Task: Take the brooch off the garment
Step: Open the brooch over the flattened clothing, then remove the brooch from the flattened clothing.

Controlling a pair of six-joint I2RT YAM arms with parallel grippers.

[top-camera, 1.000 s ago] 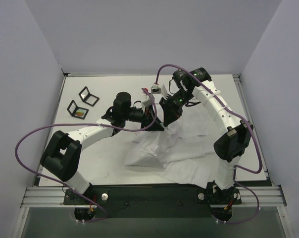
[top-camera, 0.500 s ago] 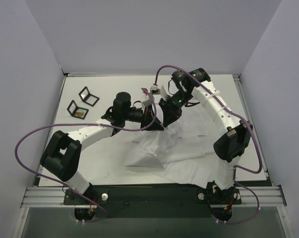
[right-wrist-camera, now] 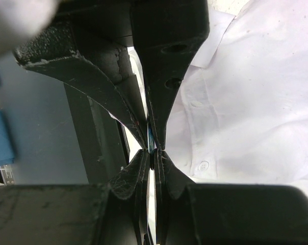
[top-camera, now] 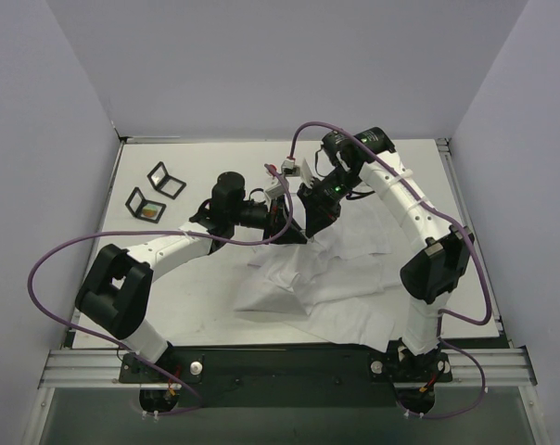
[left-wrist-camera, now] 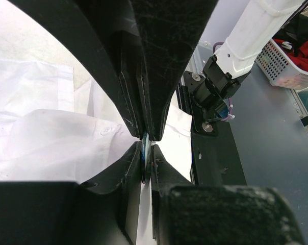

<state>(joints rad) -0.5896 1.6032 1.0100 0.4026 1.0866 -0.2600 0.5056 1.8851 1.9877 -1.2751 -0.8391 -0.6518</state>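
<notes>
The garment [top-camera: 354,269] is a crumpled white shirt on the table's right half, also seen as white fabric with buttons [right-wrist-camera: 246,76] and folds [left-wrist-camera: 52,138]. The brooch [left-wrist-camera: 144,153] shows edge-on as a thin bluish disc; the arms hide it in the top view. My left gripper [left-wrist-camera: 146,148] is shut on the disc from one side. My right gripper [right-wrist-camera: 152,155] is shut on the same thin blue brooch [right-wrist-camera: 152,142] from the other side, tip to tip with the left. In the top view both grippers, left [top-camera: 294,230] and right [top-camera: 310,224], meet above the garment's upper left edge.
Two small open black cases [top-camera: 166,179] [top-camera: 146,206] lie at the table's far left. A small white part [top-camera: 289,169] on a purple cable hangs beside the right arm. Off the table, a white basket of red cloth [left-wrist-camera: 291,56] shows.
The left jaws have narrowed onto the brooch. Both arms stay almost where they were; the right gripper has stayed shut.
</notes>
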